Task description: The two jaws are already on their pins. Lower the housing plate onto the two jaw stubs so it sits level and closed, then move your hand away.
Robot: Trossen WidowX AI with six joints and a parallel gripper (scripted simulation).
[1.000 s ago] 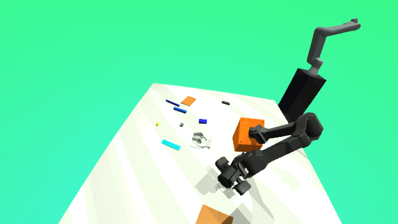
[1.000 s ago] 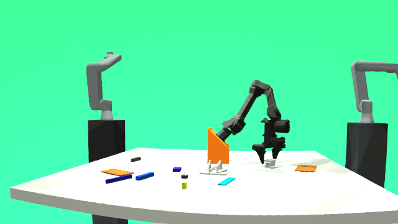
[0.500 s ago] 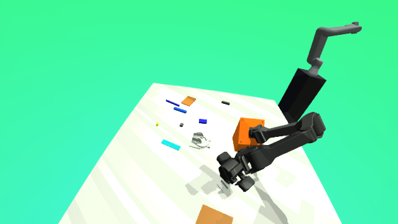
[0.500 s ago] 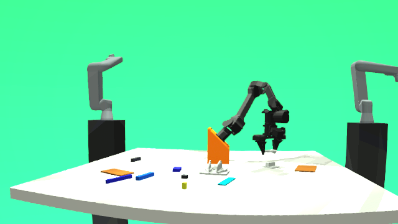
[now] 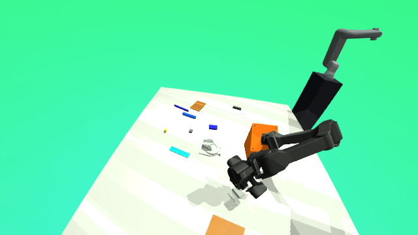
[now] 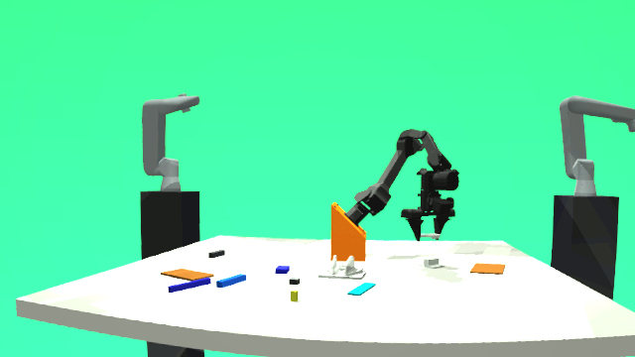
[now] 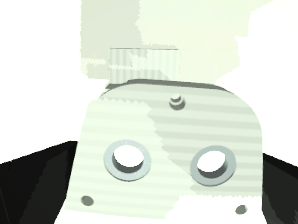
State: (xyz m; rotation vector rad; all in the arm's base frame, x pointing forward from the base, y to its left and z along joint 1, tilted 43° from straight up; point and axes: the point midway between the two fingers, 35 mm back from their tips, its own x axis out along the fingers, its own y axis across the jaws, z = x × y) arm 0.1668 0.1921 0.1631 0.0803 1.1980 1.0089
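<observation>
The pale housing plate (image 6: 431, 236) (image 7: 165, 125) is held across its width by my gripper (image 6: 429, 237) (image 7: 166, 157). It hangs roughly level above the table, with two round bushings, a small peg and corner holes showing in the wrist view. Below it a small white block-shaped stand (image 6: 432, 263) (image 7: 145, 65) is on the table, apart from the plate. The white base with the two upright jaws (image 5: 209, 148) (image 6: 343, 271) is well to one side of the gripper, nearer the middle of the table. The fine seating of the jaws on their pins is too small to tell.
An orange arm mount (image 5: 261, 130) (image 6: 347, 243) stands behind the jaw base. A cyan strip (image 5: 179, 152) (image 6: 361, 289), blue bars (image 6: 231, 281) and a yellow piece (image 6: 294, 296) lie around the base. One orange sheet (image 5: 225, 226) (image 6: 487, 269) lies beyond the white stand.
</observation>
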